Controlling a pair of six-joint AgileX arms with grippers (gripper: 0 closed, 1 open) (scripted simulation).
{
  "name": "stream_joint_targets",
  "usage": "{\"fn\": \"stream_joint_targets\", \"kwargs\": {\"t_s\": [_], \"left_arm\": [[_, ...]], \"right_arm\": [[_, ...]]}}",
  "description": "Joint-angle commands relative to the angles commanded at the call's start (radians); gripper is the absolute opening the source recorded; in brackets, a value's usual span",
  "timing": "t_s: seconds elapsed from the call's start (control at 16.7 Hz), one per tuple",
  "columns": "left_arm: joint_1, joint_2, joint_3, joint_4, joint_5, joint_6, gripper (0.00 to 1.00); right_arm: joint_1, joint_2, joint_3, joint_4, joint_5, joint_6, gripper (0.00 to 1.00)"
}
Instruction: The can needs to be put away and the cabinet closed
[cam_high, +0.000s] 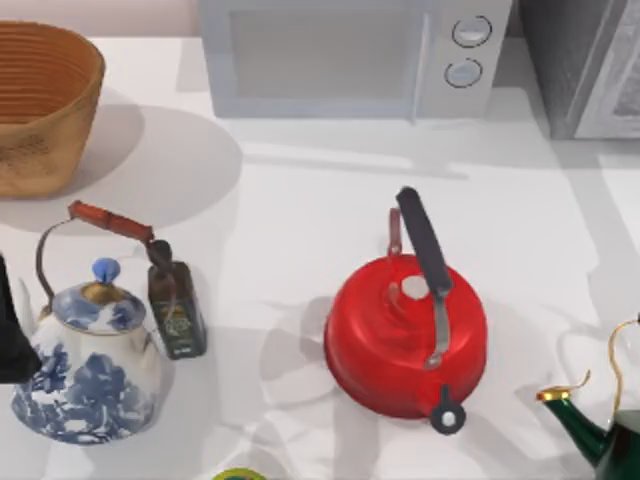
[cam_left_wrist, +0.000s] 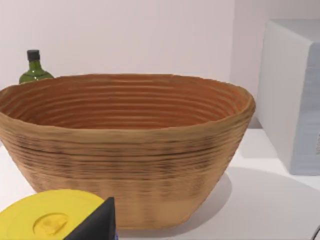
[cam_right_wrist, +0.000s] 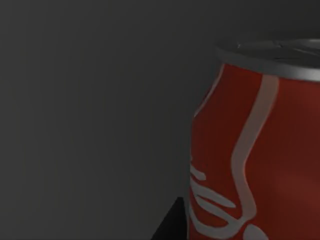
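Observation:
The can (cam_right_wrist: 255, 150) is red with white curved stripes and a silver top. It stands upright very close in the right wrist view, with dim grey walls around it. A dark part of my right gripper (cam_right_wrist: 170, 226) shows beside its base; whether it touches the can I cannot tell. The grey cabinet (cam_high: 585, 65) stands at the table's back right corner. My left arm (cam_high: 8, 335) rests at the left edge beside the blue-and-white teapot, and a dark tip of its gripper (cam_left_wrist: 97, 225) shows in the left wrist view.
A red kettle (cam_high: 405, 335) sits mid-table. At the left are a blue-and-white teapot (cam_high: 90, 365) and a dark bottle (cam_high: 177, 310). A woven basket (cam_high: 40, 100) and a white microwave (cam_high: 345, 55) are at the back, and a green kettle (cam_high: 610, 430) at the front right. A yellow lid (cam_left_wrist: 47, 220) lies before the basket.

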Motion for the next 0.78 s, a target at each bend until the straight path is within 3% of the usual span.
{"fn": "stream_joint_targets", "kwargs": {"t_s": [0.12, 0.78], "left_arm": [[0.0, 0.0, 0.0, 0.0, 0.0, 0.0, 1.0], [0.0, 0.0, 0.0, 0.0, 0.0, 0.0, 1.0]], "right_arm": [[0.0, 0.0, 0.0, 0.0, 0.0, 0.0, 0.0], [0.0, 0.0, 0.0, 0.0, 0.0, 0.0, 0.83]]}}
